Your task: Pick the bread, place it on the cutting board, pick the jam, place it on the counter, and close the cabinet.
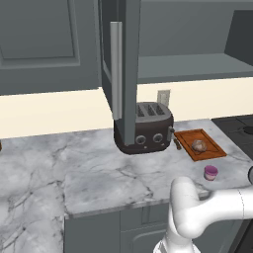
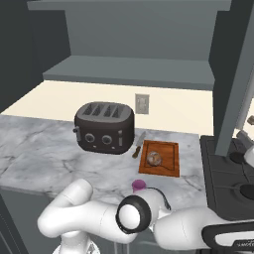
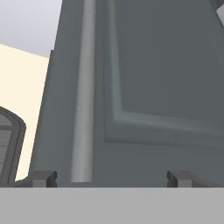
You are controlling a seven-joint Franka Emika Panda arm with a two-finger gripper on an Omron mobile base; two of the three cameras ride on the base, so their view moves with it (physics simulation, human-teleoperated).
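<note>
A: What's in front of my gripper [image 3: 112, 178]?

B: The cabinet [image 3: 166, 78] door, close ahead, its pale handle [image 3: 84, 96] between the wide-apart fingertips [image 3: 43, 178]; base cameras add bread [image 1: 198, 146] on the cutting board [image 1: 211, 143]; jam [image 1: 211, 172] on the counter [image 1: 99, 173].

No legible text, labels, brands, numbers or signs. A faint marking on the robot's white base [image 2: 238, 243] is too small to read.
</note>
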